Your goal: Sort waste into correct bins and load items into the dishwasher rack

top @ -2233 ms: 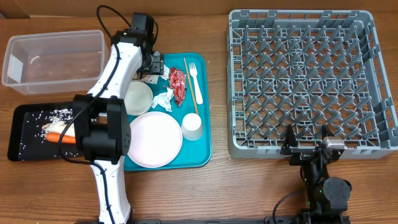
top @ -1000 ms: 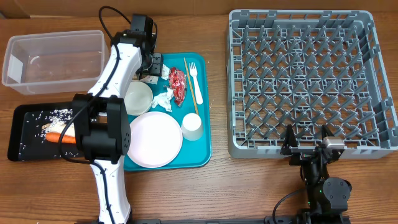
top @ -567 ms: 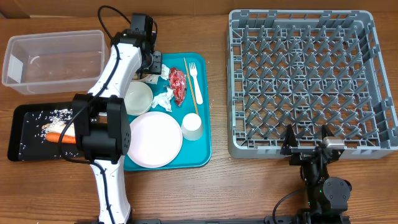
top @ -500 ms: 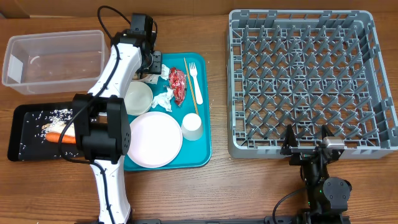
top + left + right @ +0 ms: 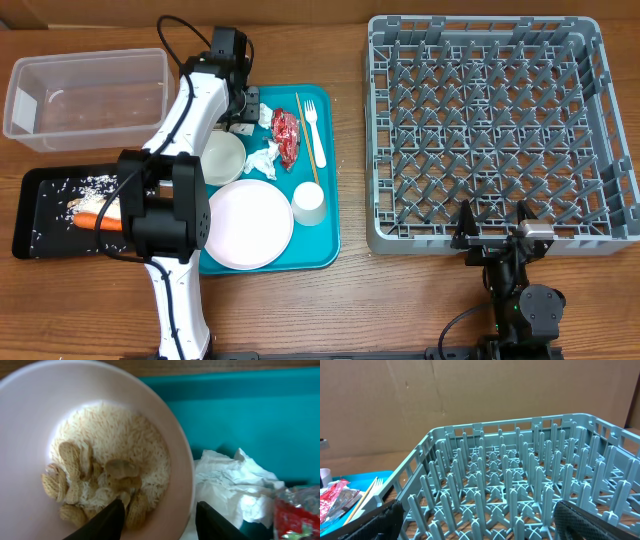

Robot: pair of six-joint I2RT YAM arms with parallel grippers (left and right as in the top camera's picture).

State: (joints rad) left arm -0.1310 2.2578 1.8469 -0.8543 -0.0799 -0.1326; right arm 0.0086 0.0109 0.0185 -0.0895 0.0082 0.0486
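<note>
Closing further, left jaws straddle the rice bowl [image 5: 167, 430] rim.

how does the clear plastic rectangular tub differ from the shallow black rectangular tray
The clear plastic rectangular tub is see-through and deep-walled; the shallow black rectangular tray is opaque and low. The tray holds an orange carrot and scattered pale rice scraps; the tub shows no such waste. In the overhead view the tub lies above the tray. Both are rectangular and sit left of the teal serving tray.

Only change I can spot: left gripper [image 5: 159, 521] has pinched in a bit over the rim of the small round white bowl [image 5: 30, 420], far-left corner of the flat teal plastic tray [image 5: 240, 415].
</note>
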